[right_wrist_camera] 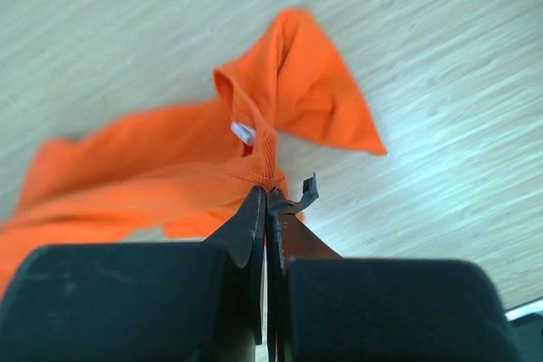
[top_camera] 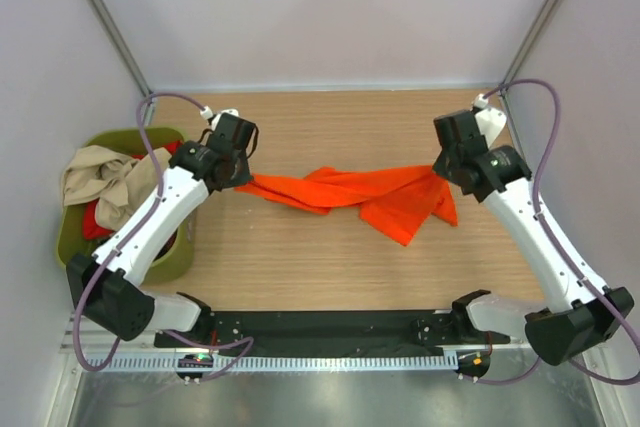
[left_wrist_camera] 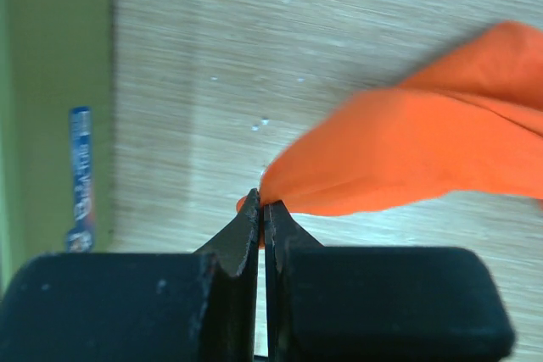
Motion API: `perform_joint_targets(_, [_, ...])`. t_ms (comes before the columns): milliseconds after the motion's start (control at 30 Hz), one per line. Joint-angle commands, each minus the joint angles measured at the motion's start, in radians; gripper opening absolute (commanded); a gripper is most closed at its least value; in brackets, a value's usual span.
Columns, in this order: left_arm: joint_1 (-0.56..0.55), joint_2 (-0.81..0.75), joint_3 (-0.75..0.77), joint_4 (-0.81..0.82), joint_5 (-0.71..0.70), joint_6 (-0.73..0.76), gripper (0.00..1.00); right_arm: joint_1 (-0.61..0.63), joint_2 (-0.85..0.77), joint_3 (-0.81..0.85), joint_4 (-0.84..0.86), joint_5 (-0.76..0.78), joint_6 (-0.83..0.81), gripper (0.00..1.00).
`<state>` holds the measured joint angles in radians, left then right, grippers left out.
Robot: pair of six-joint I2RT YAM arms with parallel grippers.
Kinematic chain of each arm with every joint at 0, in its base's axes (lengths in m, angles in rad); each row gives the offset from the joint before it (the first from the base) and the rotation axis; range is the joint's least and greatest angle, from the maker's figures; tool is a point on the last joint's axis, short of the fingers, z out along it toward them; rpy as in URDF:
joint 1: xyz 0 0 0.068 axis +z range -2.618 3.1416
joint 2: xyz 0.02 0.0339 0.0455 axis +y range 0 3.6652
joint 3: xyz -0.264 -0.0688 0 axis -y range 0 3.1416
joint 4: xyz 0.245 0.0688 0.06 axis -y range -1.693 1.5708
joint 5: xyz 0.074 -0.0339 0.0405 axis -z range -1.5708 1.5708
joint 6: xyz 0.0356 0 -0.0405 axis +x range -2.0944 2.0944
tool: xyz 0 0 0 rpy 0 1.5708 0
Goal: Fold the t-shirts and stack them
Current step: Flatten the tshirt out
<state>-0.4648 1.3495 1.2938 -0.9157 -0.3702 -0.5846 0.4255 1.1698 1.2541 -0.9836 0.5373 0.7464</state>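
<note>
Top external: orange t-shirt (top_camera: 352, 193) between hands (top_camera: 243, 182) (top_camera: 443, 175)

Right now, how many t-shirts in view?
3: orange t-shirt over the table, pinched by the left end effector and right end effector; beige t-shirt and red t-shirt heaped in the olive-green tub. More may be hidden beneath.

My left gripper (left_wrist_camera: 261, 206) holds the shirt's (top_camera: 350, 192) left end and my right gripper (right_wrist_camera: 265, 192) its right end, over the bench (top_camera: 330, 277) middle. The tub (top_camera: 176, 257) stands at the left edge, with shirts (top_camera: 100, 182) heaped inside.
</note>
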Motion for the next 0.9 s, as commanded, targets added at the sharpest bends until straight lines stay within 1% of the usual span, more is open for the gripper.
perform_joint_targets(0, [0.012, -0.033, 0.084, -0.086, -0.116, 0.045, 0.0, -0.121, 0.06, 0.148, -0.029, -0.02, -0.108, 0.01])
perform_joint_targets(67, [0.02, -0.024, 0.097, -0.08, -0.107, 0.051, 0.0, -0.204, 0.108, 0.22, -0.006, -0.075, -0.154, 0.01])
perform_joint_targets(167, [0.026, 0.011, 0.088, -0.049, -0.03, 0.051, 0.0, -0.251, 0.22, 0.269, 0.048, -0.158, -0.206, 0.01])
perform_joint_targets(267, [0.026, 0.042, 0.03, -0.002, 0.049, 0.028, 0.0, -0.258, 0.324, 0.231, 0.17, -0.223, -0.239, 0.01])
perform_joint_targets(300, [0.025, 0.046, -0.016, 0.02, 0.071, 0.023, 0.0, -0.269, 0.361, 0.217, 0.209, -0.252, -0.267, 0.01])
perform_joint_targets(333, [0.026, 0.051, -0.037, 0.059, 0.088, 0.02, 0.0, -0.275, 0.434, 0.209, 0.27, -0.298, -0.278, 0.01])
perform_joint_targets(367, [0.026, 0.068, -0.054, 0.075, 0.106, 0.017, 0.0, -0.28, 0.479, 0.215, 0.286, -0.321, -0.289, 0.05])
perform_joint_targets(433, [0.026, 0.097, -0.077, 0.093, 0.112, 0.017, 0.0, -0.283, 0.543, 0.269, 0.278, -0.359, -0.317, 0.16])
perform_joint_targets(467, [0.029, 0.135, -0.076, 0.092, 0.109, 0.019, 0.0, -0.283, 0.583, 0.284, 0.26, -0.372, -0.317, 0.28])
perform_joint_targets(533, [0.035, 0.167, -0.076, 0.097, 0.109, 0.019, 0.0, -0.281, 0.577, 0.289, 0.215, -0.356, -0.276, 0.38])
perform_joint_targets(567, [0.037, 0.187, -0.076, 0.098, 0.112, 0.016, 0.0, -0.281, 0.546, 0.281, 0.188, -0.324, -0.257, 0.45])
perform_joint_targets(633, [0.043, 0.2, -0.076, 0.106, 0.113, 0.012, 0.0, -0.284, 0.489, 0.242, 0.111, -0.28, -0.179, 0.47])
perform_joint_targets(667, [0.043, 0.203, -0.077, 0.11, 0.109, 0.012, 0.0, -0.283, 0.452, 0.15, 0.114, -0.277, -0.161, 0.48])
perform_joint_targets(700, [0.043, 0.211, -0.077, 0.116, 0.111, 0.011, 0.0, -0.286, 0.365, 0.093, 0.126, -0.283, -0.138, 0.48])
perform_joint_targets(733, [0.043, 0.212, -0.08, 0.129, 0.116, 0.011, 0.0, -0.284, 0.328, -0.02, 0.158, -0.289, -0.104, 0.48])
perform_joint_targets(800, [0.046, 0.22, -0.079, 0.135, 0.128, 0.011, 0.0, -0.287, 0.239, -0.115, 0.19, -0.333, -0.072, 0.47])
perform_joint_targets(833, [0.045, 0.229, -0.076, 0.138, 0.129, 0.014, 0.0, -0.286, 0.219, -0.207, 0.239, -0.361, -0.065, 0.46])
perform_joint_targets(867, [0.046, 0.231, -0.074, 0.138, 0.134, 0.014, 0.0, -0.287, 0.203, -0.244, 0.259, -0.379, -0.038, 0.44])
